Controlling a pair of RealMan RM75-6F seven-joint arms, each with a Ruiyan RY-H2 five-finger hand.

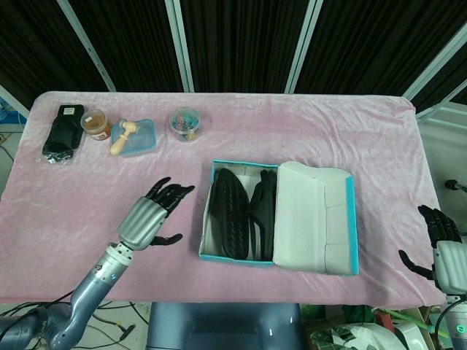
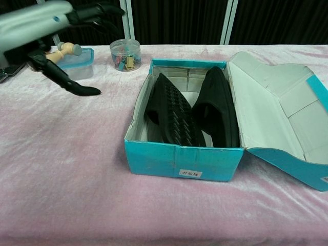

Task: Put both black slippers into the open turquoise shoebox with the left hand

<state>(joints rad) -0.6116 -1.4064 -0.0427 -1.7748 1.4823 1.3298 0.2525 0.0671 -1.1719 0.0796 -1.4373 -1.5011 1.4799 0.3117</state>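
Note:
Both black slippers lie side by side inside the open turquoise shoebox point(image 1: 206, 250) point(image 2: 179, 156): one sole-up on the left point(image 1: 228, 216) point(image 2: 174, 115), the other on its edge to the right point(image 1: 264, 209) point(image 2: 220, 110). The box's lid point(image 1: 314, 215) point(image 2: 277, 110) hangs open to the right. My left hand point(image 1: 149, 215) point(image 2: 48, 23) hovers left of the box, fingers spread, holding nothing. My right hand point(image 1: 438, 244) shows at the table's far right edge in the head view, fingers apart and empty.
Along the table's back left stand a clear jar of colourful clips point(image 1: 186, 122) point(image 2: 125, 54), a blue tray with a wooden tool point(image 1: 133, 135) point(image 2: 72, 55), an amber jar point(image 1: 95, 122) and a black packet point(image 1: 63, 133). Pink cloth point(image 1: 350, 138) covers the table.

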